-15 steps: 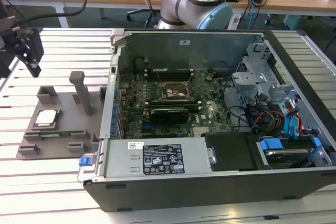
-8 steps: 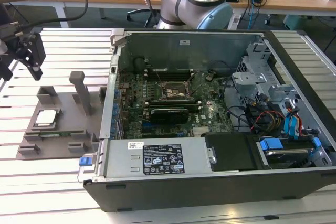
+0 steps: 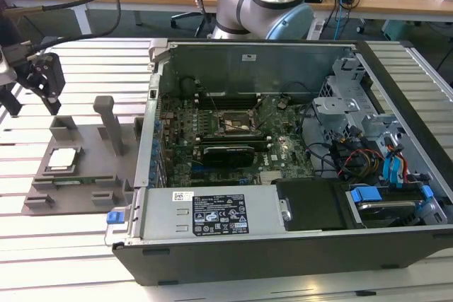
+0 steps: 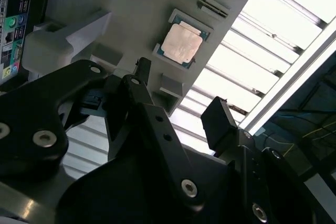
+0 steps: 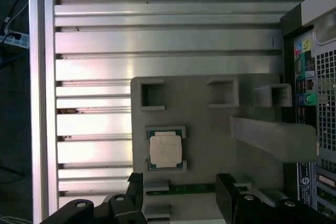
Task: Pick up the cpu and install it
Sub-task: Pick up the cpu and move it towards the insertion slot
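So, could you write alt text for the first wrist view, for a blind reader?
The cpu lies flat in a recess of a grey fixture on a slatted metal table. The open gripper is apart from it, holding nothing.

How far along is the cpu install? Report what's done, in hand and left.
Done: nothing visible. The cpu lies in its tray, outside the case. In hand: nothing. The gripper hangs open over the tray, not yet close to the cpu. Left: the pickup, and seating the cpu in the socket.

cpu (image 3: 61, 158) – on jig (image 3: 88, 157), jig beside pc (image 3: 212, 213)
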